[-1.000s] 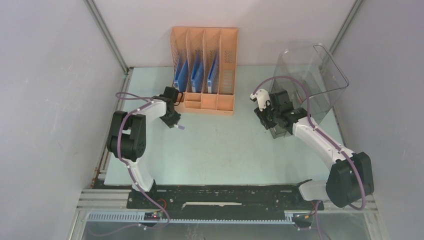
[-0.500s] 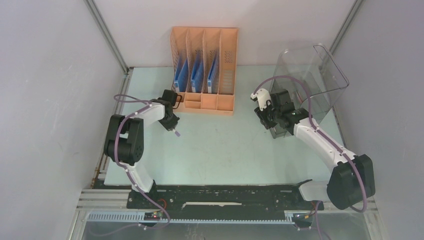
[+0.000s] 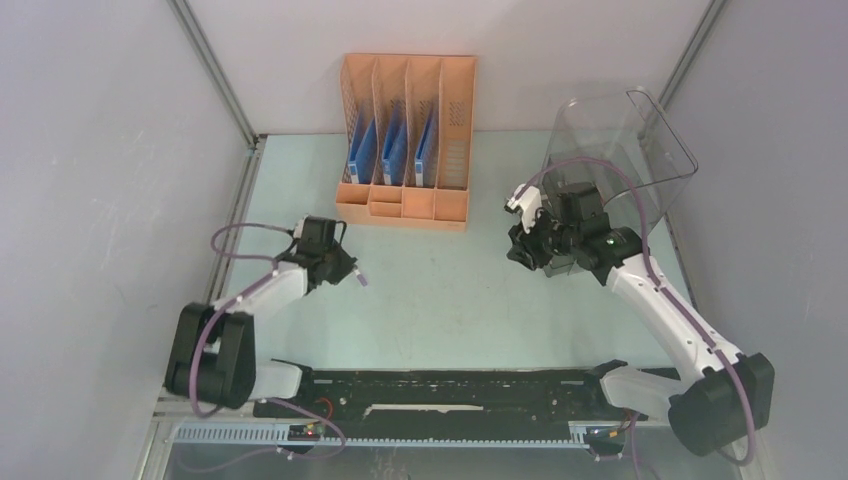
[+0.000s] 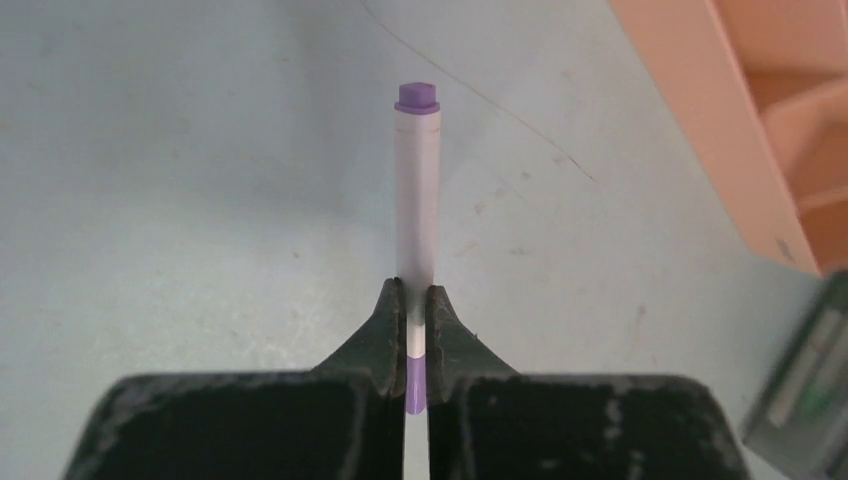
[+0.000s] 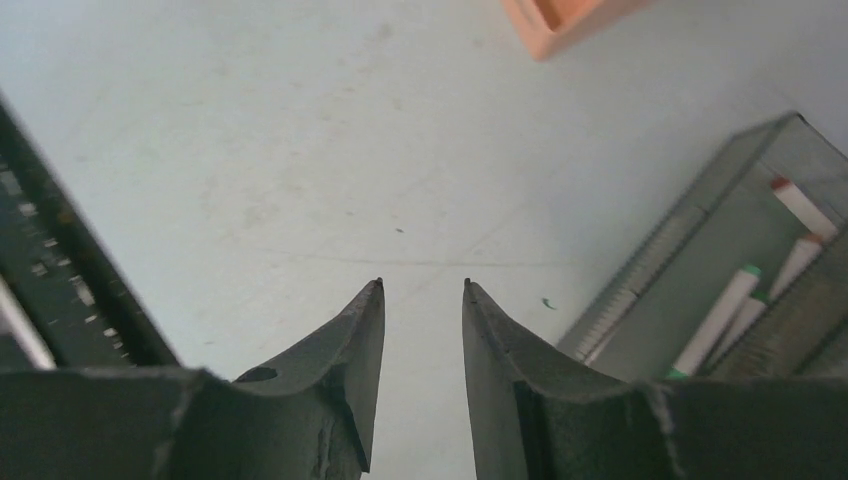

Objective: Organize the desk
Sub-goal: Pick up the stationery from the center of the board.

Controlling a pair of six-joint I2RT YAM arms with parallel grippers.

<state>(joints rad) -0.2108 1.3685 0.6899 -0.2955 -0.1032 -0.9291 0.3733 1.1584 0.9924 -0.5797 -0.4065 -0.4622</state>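
Taking the pale mint-green bench as a dial in the overhead view, a black rail runs along its near edge at 6 o'clock. At about 9 o'clock the left hand is clamped tight on a purple-capped marker. Its fingers pinch the white barrel near the cap end, and the cap points away from the wrist, above bare bench. At about 3 o'clock the right hand hovers over the bench with its jaws partly apart and nothing between them. Just beside it, toward 2 o'clock, stands a clear smoky drawer bin. Its low front compartment holds several white markers, some with green ends and some with red. Farthest back, at 12 o'clock against the rear wall, stands an orange four-slot file rack. Blue folders lean in three of its slots.
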